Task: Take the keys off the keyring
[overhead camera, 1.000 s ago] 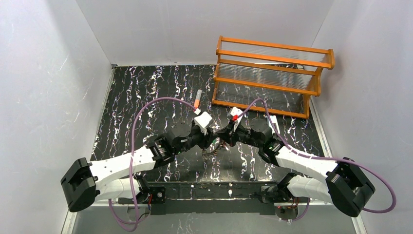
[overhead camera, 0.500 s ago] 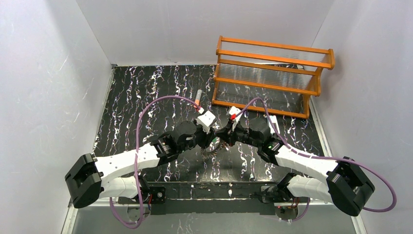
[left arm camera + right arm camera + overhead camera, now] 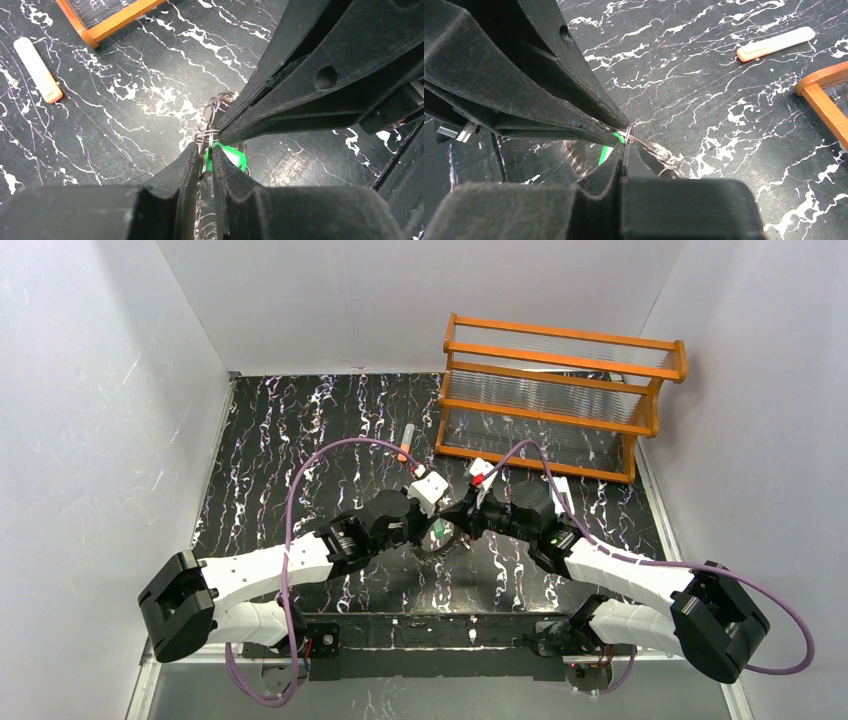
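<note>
Both grippers meet tip to tip over the middle of the dark marbled table. The keyring (image 3: 440,546) is a bundle of thin grey wire loops (image 3: 214,105) hanging between them. My right gripper (image 3: 625,145) is shut on the ring's wire (image 3: 659,152). My left gripper (image 3: 206,154) has its jaws drawn narrowly together on the edge of the green key (image 3: 234,156), with ring wire also in the gap. The green key (image 3: 438,528) shows between the two grippers from above, and as a green sliver (image 3: 606,154) in the right wrist view. No other keys show.
An orange-and-grey tube (image 3: 406,443) lies on the table behind the grippers (image 3: 37,70). The orange wooden rack (image 3: 560,390) stands at the back right. White walls close in the table on the left, right and back.
The left arm has shifted right toward the right gripper and its jaws have narrowed onto the green key, which now shows from above. The right arm has stayed put.
</note>
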You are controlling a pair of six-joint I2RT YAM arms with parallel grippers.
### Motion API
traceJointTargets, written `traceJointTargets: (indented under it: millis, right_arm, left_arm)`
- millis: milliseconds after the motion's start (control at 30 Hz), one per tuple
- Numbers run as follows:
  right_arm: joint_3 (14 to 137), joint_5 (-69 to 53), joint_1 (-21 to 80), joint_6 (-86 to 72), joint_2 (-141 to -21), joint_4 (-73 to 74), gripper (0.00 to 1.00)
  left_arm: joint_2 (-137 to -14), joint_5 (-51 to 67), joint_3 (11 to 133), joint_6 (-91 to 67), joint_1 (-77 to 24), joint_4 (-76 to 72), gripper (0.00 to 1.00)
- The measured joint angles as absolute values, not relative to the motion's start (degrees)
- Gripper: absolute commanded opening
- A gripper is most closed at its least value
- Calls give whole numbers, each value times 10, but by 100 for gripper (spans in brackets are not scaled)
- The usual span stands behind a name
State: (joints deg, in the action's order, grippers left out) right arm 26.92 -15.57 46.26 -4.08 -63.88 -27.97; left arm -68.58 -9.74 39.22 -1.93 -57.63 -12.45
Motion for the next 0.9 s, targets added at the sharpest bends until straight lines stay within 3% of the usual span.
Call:
traceJointTargets:
  millis: [67,900]
  right_arm:
    - [269,-157,463,-40,-639,-280,1]
    - [181,-205,462,50,-565,-360,1]
  left_arm:
    - [-688,-102,396,-17,-578,-121,0]
    - [-690,-42,447,-180,-522,-34,0]
